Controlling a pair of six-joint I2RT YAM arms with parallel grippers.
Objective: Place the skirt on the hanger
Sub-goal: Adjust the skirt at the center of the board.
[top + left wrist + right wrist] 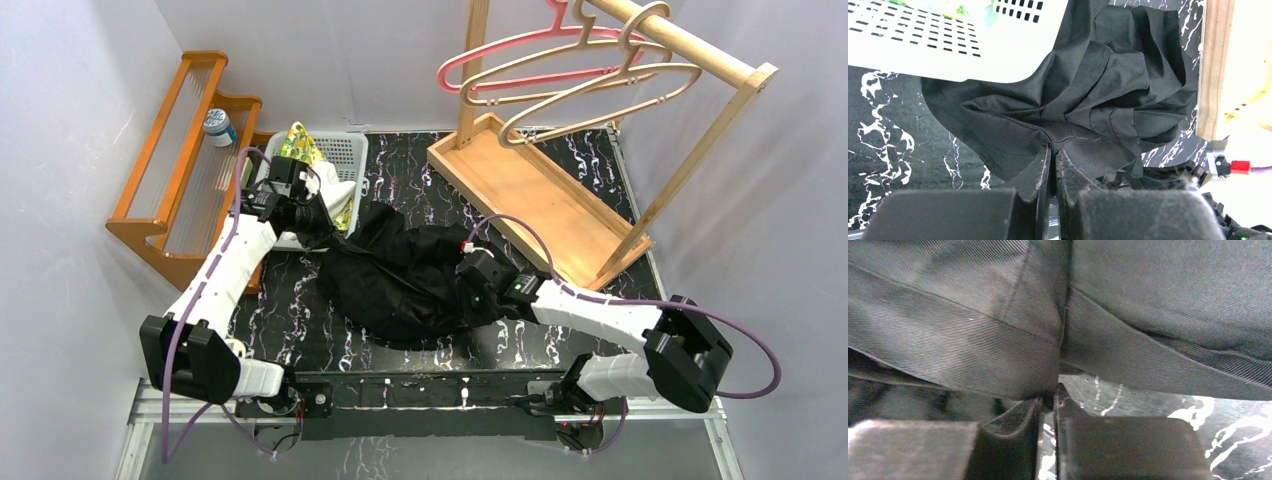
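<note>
Black twill, soft and floppy: that's the skirt [400,285], slumped in a crumpled heap mid-table [300,310]. It spreads from the centre out toward 10 o'clock, where its edge reaches the white basket [348,152].

It looks light and has no stiffness at all, so I'd expect it to sag and fold wherever nothing supports it. The stitched band edge is the place to take it, I'd judge, at two points spread apart so it opens out rather than bunching.

And here's the hold. The left end effector [318,222], at 10 o'clock of the heap, has its fingers pressed together on a stitched edge, with pleats fanning out from the pinch. The right end effector [470,270], at 3 o'clock of the heap, has its fingers drawn close with a seamed fold nipped at the very tips. That's a thin bite and it could slip.

The count: one skirt and two arms. Up at 1 o'clock, one wooden rack [560,200] carries three hangers, one pink hanger [500,52] and two pale hangers [610,95]. There's one basket, and one orange stand [170,170] at 10 o'clock.
</note>
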